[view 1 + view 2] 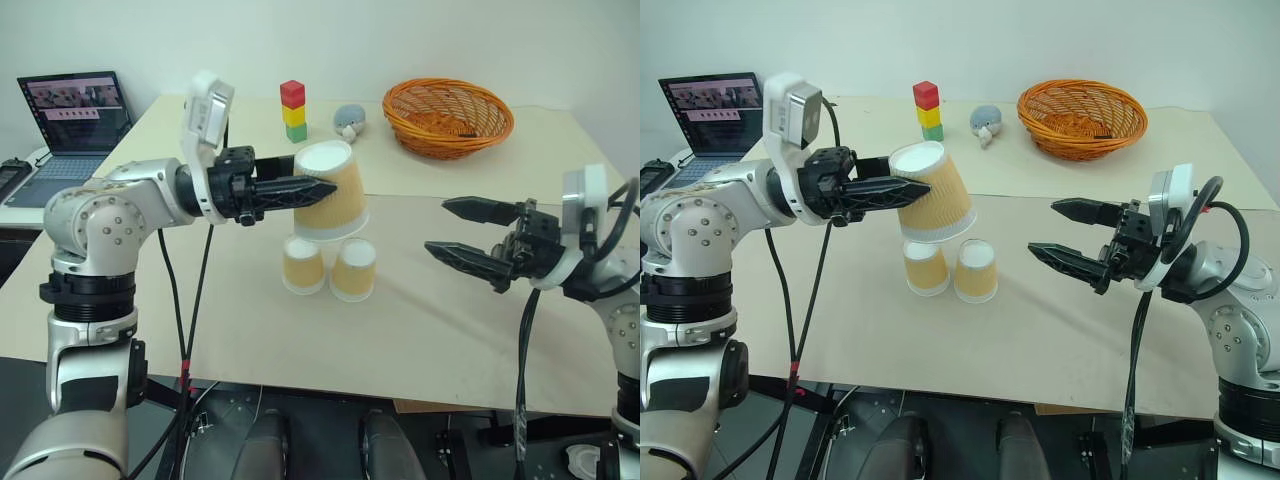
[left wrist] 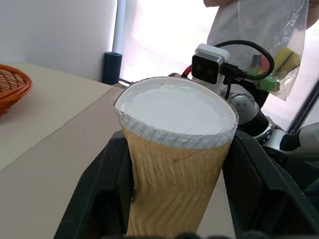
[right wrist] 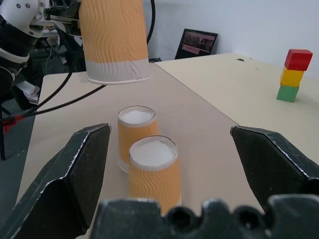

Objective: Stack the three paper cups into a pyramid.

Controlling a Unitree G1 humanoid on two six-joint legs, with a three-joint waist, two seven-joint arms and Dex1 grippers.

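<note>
a: containers first. wicker basket (image 1: 448, 117) at far right of bench (image 1: 470, 330), inside not readable from here. cups all upside down, white bases up, so nothing in them.

b: counts?

a: 3 paper cups. two standing cups (image 1: 328, 267) side by side on the bench, touching or nearly so. third cup (image 1: 331, 191) is in the air, inverted, tilted a bit, directly above the pair w/ a small gap below it, not resting on them. 1 block tower (image 1: 293, 110), red over yellow over green, far side of bench. 1 small grey soft toy (image 1: 349, 121) btwn tower and basket. 1 laptop (image 1: 76, 118) open, off to the left on a separate desk.

b: pincers?

a: left pincer (image 1: 318, 189) reaches in level from the left, clamped on the third cup; wrist view shows a black finger pressed on each side of the cup wall. right pincer (image 1: 472, 234) fingers spread wide apart, holding nothing, level, pointing toward the cups, off to the right of the pair and well apart from them. in its wrist view the two standing cups sit btwn its fingers further out, third cup above them.

b: pyramid?

a: not yet set, top cup not on the pair.
</note>
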